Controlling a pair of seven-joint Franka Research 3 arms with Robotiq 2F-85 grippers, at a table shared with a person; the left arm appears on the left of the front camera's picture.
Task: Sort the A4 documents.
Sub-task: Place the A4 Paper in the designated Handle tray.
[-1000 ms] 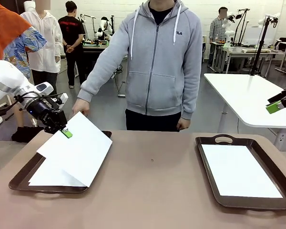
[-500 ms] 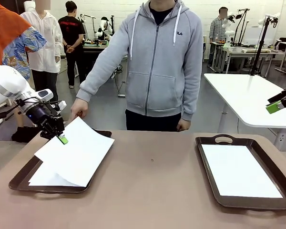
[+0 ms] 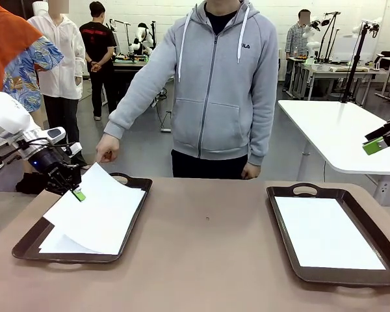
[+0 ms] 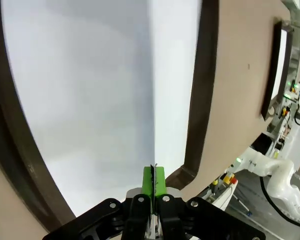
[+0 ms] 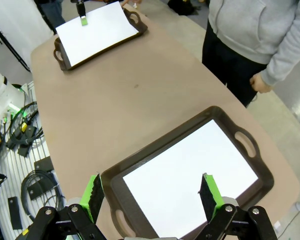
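My left gripper (image 3: 78, 193) is shut on the left edge of a white A4 sheet (image 3: 101, 211), which hangs tilted low over the left brown tray (image 3: 26, 250). Another sheet (image 3: 58, 244) lies flat under it in that tray. In the left wrist view the green pads (image 4: 153, 181) pinch the sheet's edge (image 4: 90, 100) with the tray rim (image 4: 202, 90) around it. My right gripper (image 3: 375, 144) hovers high at the right, open (image 5: 152, 192), above the right tray (image 5: 115, 180), which holds a sheet (image 5: 190, 175). That sheet is also in the front view (image 3: 325, 231).
A person in a grey hoodie (image 3: 221, 84) stands at the far side, one hand (image 3: 107, 148) just behind the held sheet's far corner. The brown table (image 3: 208, 247) lies bare between the two trays. A white table (image 3: 341, 130) stands behind on the right.
My left gripper has moved left and down with the sheet, bringing it lower and flatter over the left tray. The right gripper has not moved.
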